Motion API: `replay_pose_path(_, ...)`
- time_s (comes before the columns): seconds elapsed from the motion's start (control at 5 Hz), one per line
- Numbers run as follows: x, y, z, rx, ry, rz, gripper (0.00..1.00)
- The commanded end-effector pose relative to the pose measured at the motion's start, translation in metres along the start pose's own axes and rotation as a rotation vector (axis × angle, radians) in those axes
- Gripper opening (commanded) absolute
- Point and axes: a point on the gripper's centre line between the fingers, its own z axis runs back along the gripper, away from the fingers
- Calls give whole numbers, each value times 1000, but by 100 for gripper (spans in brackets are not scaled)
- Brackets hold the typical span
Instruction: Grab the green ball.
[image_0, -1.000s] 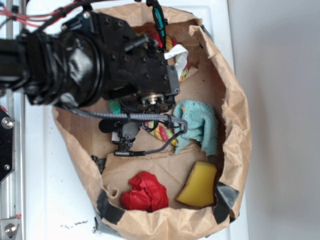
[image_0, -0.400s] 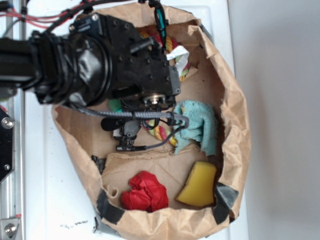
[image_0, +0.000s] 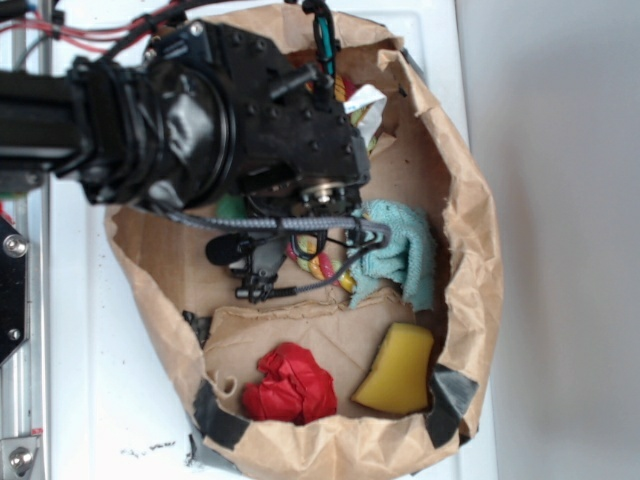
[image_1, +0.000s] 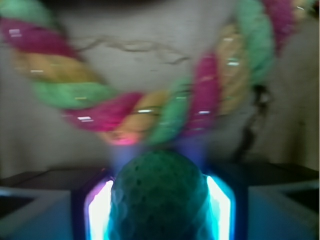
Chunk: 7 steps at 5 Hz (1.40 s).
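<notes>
In the wrist view the green ball (image_1: 159, 192), a dark mint sphere with a finely pitted surface, fills the gap between my gripper's (image_1: 159, 205) two glowing pads (image_1: 99, 212), which press on its left and right sides. The gripper is shut on the ball. Just beyond it lies a twisted rope (image_1: 125, 112) of pink, green and yellow strands on brown paper. From outside, the black arm (image_0: 250, 120) covers the gripper. Only a green sliver (image_0: 232, 206) shows under its lower edge, and I cannot tell whether it is the ball.
A crumpled brown paper bag (image_0: 470, 250) walls in everything. Inside lie a teal terry cloth (image_0: 405, 250), the coloured rope (image_0: 322, 262), a red cloth wad (image_0: 290, 385) and a yellow sponge (image_0: 398, 370). Cables (image_0: 300, 225) loop under the wrist. A metal rail (image_0: 20, 400) runs along the left.
The arm has shifted slightly right and toward the top of the exterior view, covering more of the teal cloth's left edge. The green sliver rose with it.
</notes>
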Motion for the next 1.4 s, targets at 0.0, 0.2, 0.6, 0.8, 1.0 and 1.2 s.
replay_pose_path(0.0, -7, -4, 71, 22, -132, 46, 0)
replay_pose_path(0.2, -12, -4, 89, -14, -131, 73, 0)
replay_pose_path(0.6, 2, -13, 114, 29, -264, 161, 0)
replay_pose_path(0.8, 5, -17, 133, -9, -270, 194, 0)
replay_pose_path(1.0, 8, -25, 153, 17, -287, 246, 0)
replay_pose_path(1.2, 12, -30, 169, -7, -286, 277, 0)
